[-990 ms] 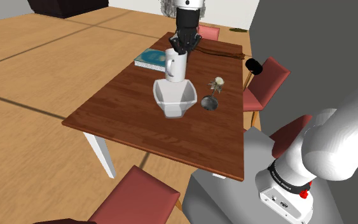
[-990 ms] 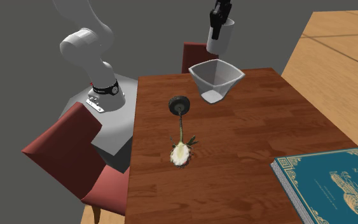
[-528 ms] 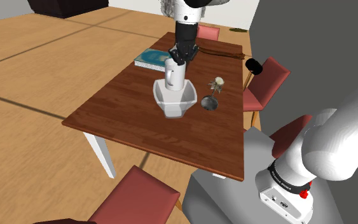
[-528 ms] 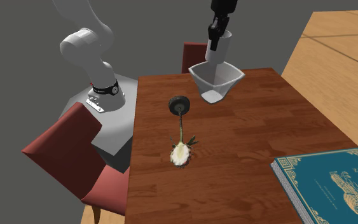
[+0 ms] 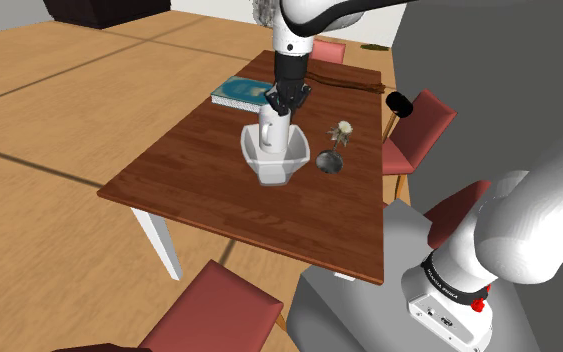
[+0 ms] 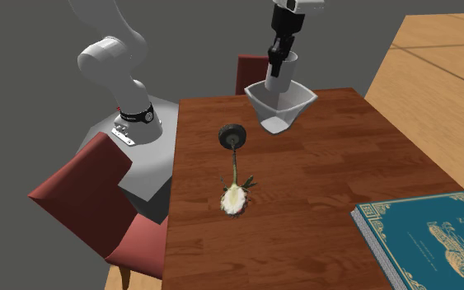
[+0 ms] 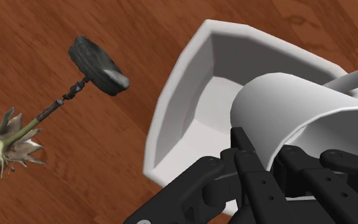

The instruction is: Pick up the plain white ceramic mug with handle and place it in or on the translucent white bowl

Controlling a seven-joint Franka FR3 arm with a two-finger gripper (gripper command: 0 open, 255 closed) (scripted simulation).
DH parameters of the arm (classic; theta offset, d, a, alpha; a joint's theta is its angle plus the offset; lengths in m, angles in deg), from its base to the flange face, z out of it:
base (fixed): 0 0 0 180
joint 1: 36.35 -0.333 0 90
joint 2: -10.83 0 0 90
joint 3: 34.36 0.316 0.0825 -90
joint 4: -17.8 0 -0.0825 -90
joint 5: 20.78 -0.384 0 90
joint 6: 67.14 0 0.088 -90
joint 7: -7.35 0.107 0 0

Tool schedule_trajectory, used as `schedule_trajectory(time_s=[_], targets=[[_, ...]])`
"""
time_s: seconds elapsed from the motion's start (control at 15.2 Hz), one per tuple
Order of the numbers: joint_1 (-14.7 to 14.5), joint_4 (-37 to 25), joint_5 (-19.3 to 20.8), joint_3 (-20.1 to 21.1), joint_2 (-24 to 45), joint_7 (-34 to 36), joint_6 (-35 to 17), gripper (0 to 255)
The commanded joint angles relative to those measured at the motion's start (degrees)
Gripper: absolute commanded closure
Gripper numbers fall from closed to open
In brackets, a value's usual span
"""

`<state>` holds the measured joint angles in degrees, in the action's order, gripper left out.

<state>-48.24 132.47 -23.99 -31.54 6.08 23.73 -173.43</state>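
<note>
Just above the bowl (image 5: 279,166), the mug (image 5: 272,131) hangs low, upright. The hand (image 5: 285,100) is closed tight on the mug's top edge. It should go down slow and straight, then open gently.

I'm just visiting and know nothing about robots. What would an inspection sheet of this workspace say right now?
Surface: brown wooden table.
Job's things: white mug upright, held just above the white bowl on the table.
Clutter: pale flower on a stem with a dark base; teal book.
Grippers: the gripper has its black fingers shut on the mug's rim.
Cables: nothing seen.
Surroundings: red chairs, wooden floor, grey wall.
</note>
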Motion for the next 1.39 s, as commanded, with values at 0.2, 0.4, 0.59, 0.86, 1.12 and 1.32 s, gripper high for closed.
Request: schedule_trajectory(time_s=[0.2, 0.4, 0.59, 0.86, 1.12, 1.32], targets=[[-0.01, 0.12, 0.00, 0.01, 0.00, 0.00, -0.15, 255], [-0.01, 0.12, 0.00, 0.01, 0.00, 0.00, -0.15, 0], [-0.01, 0.12, 0.00, 0.01, 0.00, 0.00, -0.15, 0], [0.12, -5.46, 0.10, -0.15, -0.18, 0.06, 5.61, 0], [0.15, -7.05, 0.12, -0.18, -0.11, 0.07, 7.14, 0], [0.15, -7.05, 0.12, -0.18, -0.11, 0.07, 7.14, 0]])
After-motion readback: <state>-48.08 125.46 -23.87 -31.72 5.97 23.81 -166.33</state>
